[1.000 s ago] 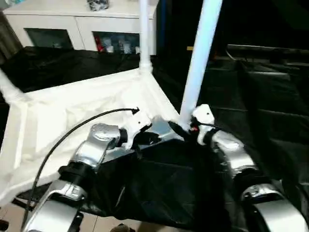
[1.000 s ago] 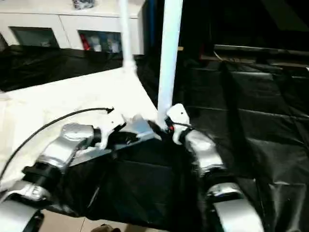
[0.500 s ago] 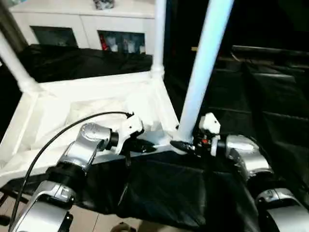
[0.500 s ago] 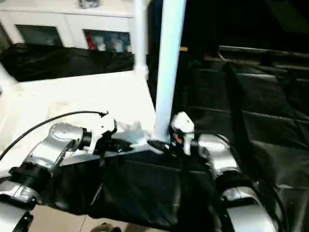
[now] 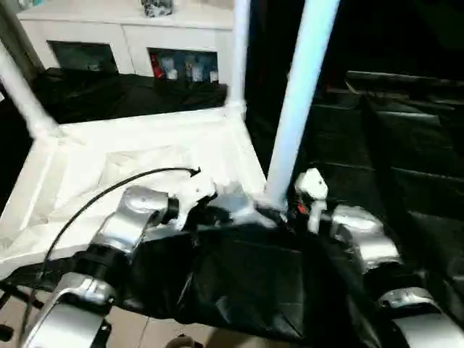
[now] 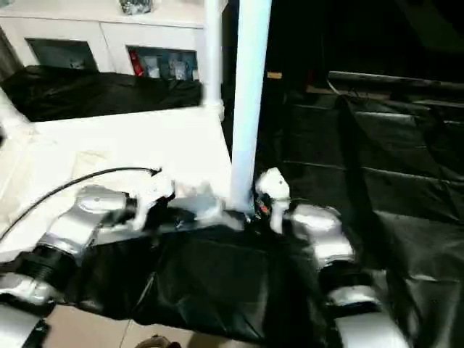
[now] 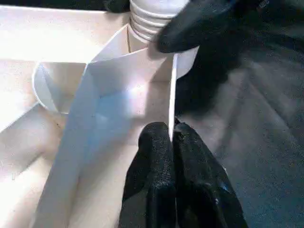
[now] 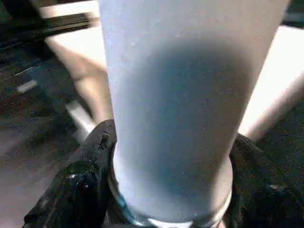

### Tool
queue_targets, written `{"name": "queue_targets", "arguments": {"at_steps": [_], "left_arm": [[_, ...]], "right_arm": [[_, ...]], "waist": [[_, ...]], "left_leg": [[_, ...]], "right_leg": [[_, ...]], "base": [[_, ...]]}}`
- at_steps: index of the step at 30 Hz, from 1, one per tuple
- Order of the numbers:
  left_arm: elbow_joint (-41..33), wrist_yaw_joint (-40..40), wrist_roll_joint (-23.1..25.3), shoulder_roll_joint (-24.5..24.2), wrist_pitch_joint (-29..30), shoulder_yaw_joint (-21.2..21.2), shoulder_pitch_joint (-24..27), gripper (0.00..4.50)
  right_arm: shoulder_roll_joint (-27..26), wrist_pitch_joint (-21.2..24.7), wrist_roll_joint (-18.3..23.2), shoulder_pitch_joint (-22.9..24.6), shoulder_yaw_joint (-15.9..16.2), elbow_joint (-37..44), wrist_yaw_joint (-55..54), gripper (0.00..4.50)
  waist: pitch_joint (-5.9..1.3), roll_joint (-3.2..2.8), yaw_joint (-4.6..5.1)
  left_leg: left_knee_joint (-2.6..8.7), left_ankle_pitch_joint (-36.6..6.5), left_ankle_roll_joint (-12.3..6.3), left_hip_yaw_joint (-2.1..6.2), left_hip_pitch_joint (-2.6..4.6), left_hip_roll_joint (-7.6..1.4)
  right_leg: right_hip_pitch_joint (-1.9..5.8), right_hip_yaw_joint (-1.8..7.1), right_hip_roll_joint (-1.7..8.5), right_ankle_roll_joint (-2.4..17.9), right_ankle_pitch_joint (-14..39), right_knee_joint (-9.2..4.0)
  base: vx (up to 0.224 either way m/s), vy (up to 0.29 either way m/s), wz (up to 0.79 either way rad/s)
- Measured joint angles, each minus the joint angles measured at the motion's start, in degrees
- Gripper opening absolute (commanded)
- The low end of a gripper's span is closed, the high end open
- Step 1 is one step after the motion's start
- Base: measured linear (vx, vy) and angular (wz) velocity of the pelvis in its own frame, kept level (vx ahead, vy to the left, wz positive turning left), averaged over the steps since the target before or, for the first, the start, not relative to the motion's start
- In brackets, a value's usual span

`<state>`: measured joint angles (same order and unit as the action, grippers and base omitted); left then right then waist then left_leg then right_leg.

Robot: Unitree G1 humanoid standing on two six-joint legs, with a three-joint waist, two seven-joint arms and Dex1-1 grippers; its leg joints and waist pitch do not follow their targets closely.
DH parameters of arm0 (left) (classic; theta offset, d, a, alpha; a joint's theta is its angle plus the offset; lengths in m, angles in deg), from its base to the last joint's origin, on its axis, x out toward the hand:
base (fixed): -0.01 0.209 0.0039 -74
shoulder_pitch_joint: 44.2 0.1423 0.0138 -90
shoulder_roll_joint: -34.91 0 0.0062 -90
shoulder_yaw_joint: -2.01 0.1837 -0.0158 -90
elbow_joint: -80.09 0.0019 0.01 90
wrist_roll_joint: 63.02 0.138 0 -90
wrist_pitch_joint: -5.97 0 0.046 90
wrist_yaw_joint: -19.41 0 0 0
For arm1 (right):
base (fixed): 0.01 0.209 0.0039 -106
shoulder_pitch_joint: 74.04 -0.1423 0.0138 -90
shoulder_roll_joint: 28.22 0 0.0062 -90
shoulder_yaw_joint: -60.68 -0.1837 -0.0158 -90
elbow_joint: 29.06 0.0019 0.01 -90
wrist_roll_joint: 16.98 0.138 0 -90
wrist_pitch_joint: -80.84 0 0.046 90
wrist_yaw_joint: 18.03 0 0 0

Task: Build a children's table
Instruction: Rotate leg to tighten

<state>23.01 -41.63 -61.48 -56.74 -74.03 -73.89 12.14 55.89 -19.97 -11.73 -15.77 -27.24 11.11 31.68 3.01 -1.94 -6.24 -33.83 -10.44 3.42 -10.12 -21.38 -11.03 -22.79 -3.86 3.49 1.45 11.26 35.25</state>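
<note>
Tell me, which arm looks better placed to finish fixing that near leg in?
Probably the right: the right gripper already wraps the leg near its base, while the left gripper is pinched on the tabletop rim, steadying it.

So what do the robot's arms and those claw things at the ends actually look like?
Both forearms are rounded silver metal with black joint rings. The left arm has a thin black cable arcing over it to a white wrist block. The right arm has a white wrist block with a small red mark. Each gripper has two stubby black fingers, slightly glossy.

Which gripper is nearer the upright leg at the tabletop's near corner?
Right. The right gripper has its jaws around that leg's base; the left gripper pinches the tabletop rim beside it.
</note>
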Motion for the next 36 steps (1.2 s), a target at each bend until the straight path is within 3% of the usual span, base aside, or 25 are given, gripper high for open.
{"name": "queue_targets", "arguments": {"at_steps": [7, 12, 13, 16, 18, 26, 35, 36], "left_arm": [[2.37, 12.80, 2.04, 7.07, 3.60, -1.38, -2.06, 0.00], [3.00, 16.26, 3.24, 9.22, 3.67, -1.41, -2.58, 0.00], [2.95, 16.26, 3.24, 9.26, 3.67, -1.43, -2.58, 0.00], [2.87, 16.26, 3.30, 9.26, 3.67, -1.37, -2.58, 0.00], [2.87, 15.97, 3.30, 9.09, 3.61, -1.36, -2.57, 0.00], [1.77, 7.82, 2.03, 5.12, 1.41, -0.62, -1.99, 0.00], [1.53, -6.35, -1.05, -1.09, -0.68, 0.46, -1.22, 0.00], [1.48, -7.98, -1.55, -1.65, -1.03, 0.58, -0.92, 0.00]], "right_arm": [[-5.70, 1.54, -2.64, -4.59, -2.79, -5.45, -24.34, 2.74], [-6.60, 0.40, -3.72, -5.91, -2.99, -7.27, -30.30, 2.74], [-6.60, 0.19, -3.72, -5.91, -3.00, -7.33, -30.30, 3.30], [-6.79, -0.05, -3.76, -5.90, -3.06, -7.43, -30.06, 3.46], [-6.77, -0.13, -3.72, -5.90, -3.07, -7.46, -29.49, 3.86], [-3.35, -1.95, -3.70, -5.87, -0.89, -7.42, -16.72, 3.94], [4.19, -2.00, -1.84, -2.03, 4.08, -0.64, 10.29, 3.94], [4.99, -1.55, -1.26, -1.56, 4.82, 0.47, 13.55, 3.78]], "waist": [[-0.06, 0.40, 1.08], [-0.17, 0.26, 0.95], [-0.18, 0.25, 0.92], [-0.19, 0.22, 0.96], [-0.19, 0.23, 1.05], [-0.18, 0.24, 1.18], [-0.16, 0.26, -0.19], [-0.16, 0.26, -0.32]], "left_leg": [[0.00, 0.02, 0.02, 0.00, 0.05, 0.06], [0.08, 0.02, 0.02, -0.01, 0.03, 0.09], [0.08, 0.02, 0.01, -0.01, 0.02, 0.09], [0.09, 0.02, 0.01, -0.01, 0.01, 0.09], [0.08, 0.02, 0.01, -0.02, 0.00, 0.09], [0.21, 0.07, -0.08, -0.02, -0.05, 0.04], [0.02, 0.14, -0.22, -0.02, -0.33, -0.01], [0.00, 0.13, -0.21, -0.02, -0.35, 0.00]], "right_leg": [[0.03, 0.06, 0.02, -0.07, -0.04, -0.13], [0.04, 0.07, 0.04, 0.04, -0.12, -0.15], [0.04, 0.07, 0.04, 0.02, -0.11, -0.15], [0.03, 0.06, 0.04, 0.01, -0.10, -0.15], [0.03, 0.06, 0.04, 0.01, -0.10, -0.16], [-0.12, 0.03, -0.01, -0.06, 0.00, -0.16], [-0.21, -0.03, 0.01, -0.04, 0.03, -0.15], [-0.21, -0.03, 0.01, -0.04, 0.03, -0.15]], "base": [[0.000, 0.000, 0.00], [0.000, 0.000, 0.00], [0.000, 0.000, 0.00], [0.000, 0.000, 0.00], [0.000, 0.000, 0.00], [0.000, 0.000, 0.00], [0.000, 0.000, 0.00], [0.000, 0.000, 0.00]]}}
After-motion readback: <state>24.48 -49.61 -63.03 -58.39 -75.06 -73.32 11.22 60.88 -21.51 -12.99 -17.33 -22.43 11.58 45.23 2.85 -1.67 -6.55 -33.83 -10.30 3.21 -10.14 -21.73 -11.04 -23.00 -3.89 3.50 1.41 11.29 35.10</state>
